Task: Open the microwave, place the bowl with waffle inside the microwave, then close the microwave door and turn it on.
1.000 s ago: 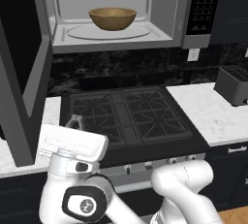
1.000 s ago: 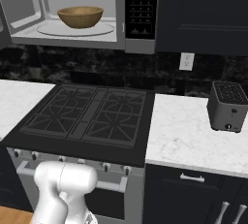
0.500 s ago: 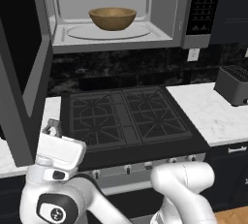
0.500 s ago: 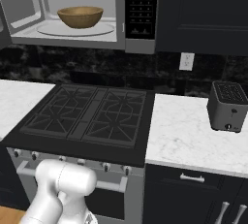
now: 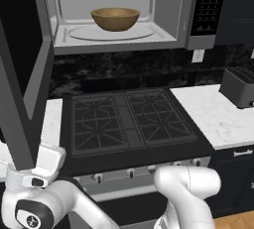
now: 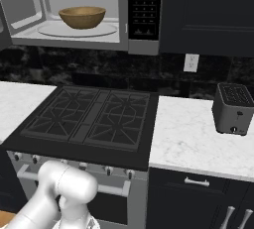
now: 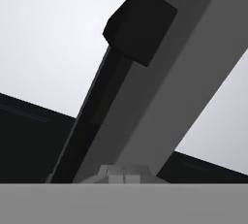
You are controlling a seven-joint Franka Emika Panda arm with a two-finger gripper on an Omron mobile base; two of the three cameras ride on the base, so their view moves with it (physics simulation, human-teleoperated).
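Gripper (image 5: 25, 171) low at left edge of left base view, white hand pressed up against lower edge of the open door; finger spread hidden, cannot tell whether it grips anything. Hand view: close on the wide grey-steel-framed microwave door (image 7: 184, 72), its dark vertical handle (image 7: 138, 26) running diagonally, block-shaped end at top; fingertips not distinguishable.

Door (image 5: 20, 74) swung fully out to the left, dark glass panel edge-on to camera, reaching down in front of the white marble counter (image 5: 49, 124).

Black four-burner gas stove (image 6: 89, 121) with cast grates sits between counter sections; knobs along front edge. Small dark steel toaster (image 6: 233, 109) on right counter, well apart from stove. White wall outlet (image 6: 190, 63) on the dark backsplash.

Farthest: large grey-steel microwave (image 5: 124, 42) above stove, cavity open. Round light-brown wooden bowl (image 5: 115, 19) upright on round turntable plate (image 5: 111, 32), centred. Bowl's contents hidden by rim; waffle not discernible. Black button panel (image 6: 144, 5) at right.
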